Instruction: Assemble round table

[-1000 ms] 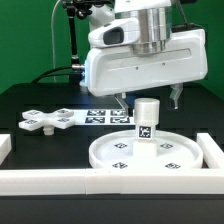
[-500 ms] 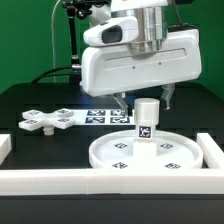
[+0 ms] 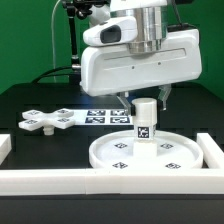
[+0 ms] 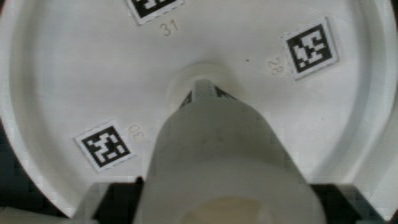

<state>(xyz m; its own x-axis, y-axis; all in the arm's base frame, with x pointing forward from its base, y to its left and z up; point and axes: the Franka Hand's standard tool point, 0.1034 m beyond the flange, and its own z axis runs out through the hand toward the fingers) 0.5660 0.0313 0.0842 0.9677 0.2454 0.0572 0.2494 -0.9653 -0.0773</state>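
The large rimmed round disc (image 3: 140, 152) lies at the front of the table. The short cylindrical leg (image 3: 146, 120) stands upright on its middle. My gripper (image 3: 144, 98) hangs right over the leg's top, a finger on either side closed on it, so it is gripping the leg. In the wrist view the leg (image 4: 217, 150) fills the space between the two black pads (image 4: 118, 198), with the disc (image 4: 71, 70) and its tags behind it. The cross-shaped base (image 3: 48, 121) lies flat at the exterior view's left, apart from the gripper.
The marker board (image 3: 105, 116) lies flat behind the disc. Long white border rails run along the front (image 3: 60, 181) and the exterior view's right (image 3: 212, 150). A short white block (image 3: 4, 146) sits at the left edge.
The gripper has shifted only slightly toward the exterior view's left, staying over the leg. Its fingers have drawn in from wide apart to close on the leg's top. The leg has shifted slightly left; the disc and base have not moved.
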